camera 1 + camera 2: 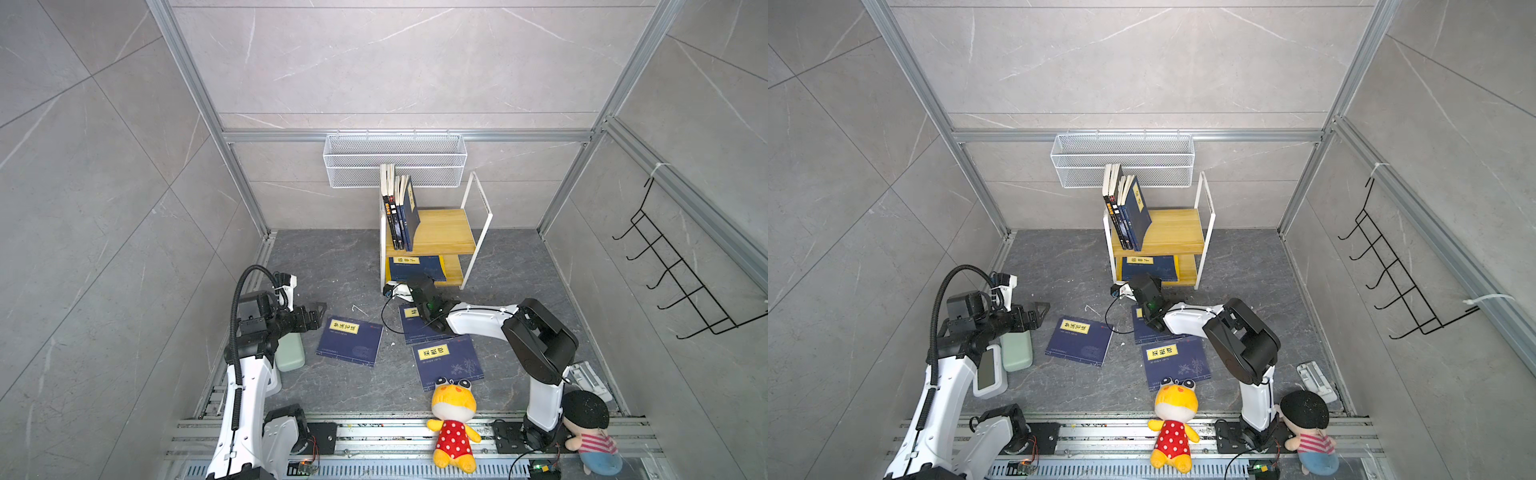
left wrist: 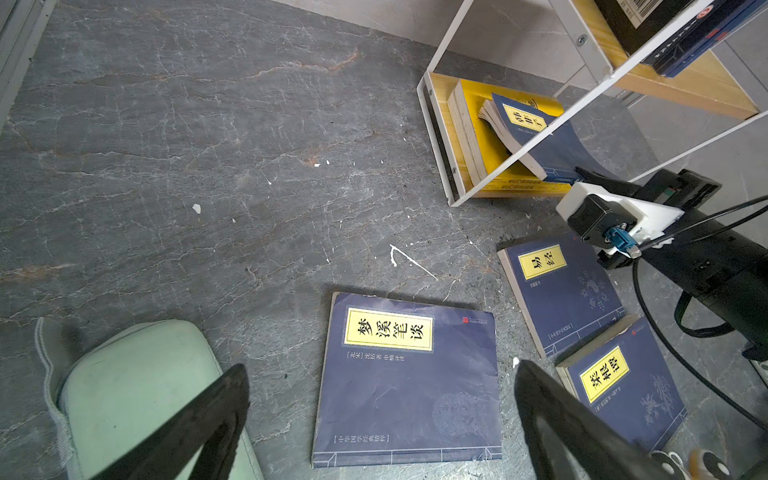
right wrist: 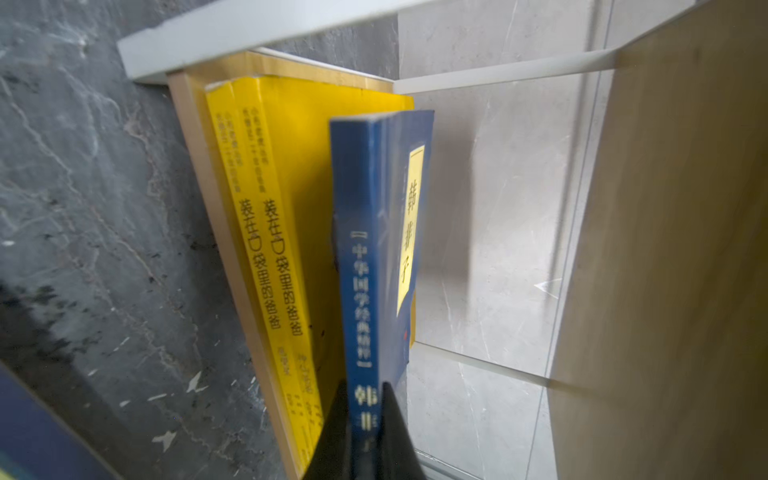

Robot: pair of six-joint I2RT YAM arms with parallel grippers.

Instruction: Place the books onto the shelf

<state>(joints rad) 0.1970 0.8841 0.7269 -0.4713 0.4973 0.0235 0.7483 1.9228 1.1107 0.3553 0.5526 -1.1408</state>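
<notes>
Left gripper (image 1: 316,316) spread wide, empty, above green pouch (image 1: 291,353); three loose books (image 1: 350,341) flat on floor; right gripper (image 3: 365,399) clamped on blue book (image 3: 361,257) atop yellow books (image 3: 257,208), lower board of shelf (image 1: 440,232); upright books (image 1: 399,212) on top board.

Even diffuse light, soft shadows; top views wide-angle distorted, right wrist blurred.
</notes>
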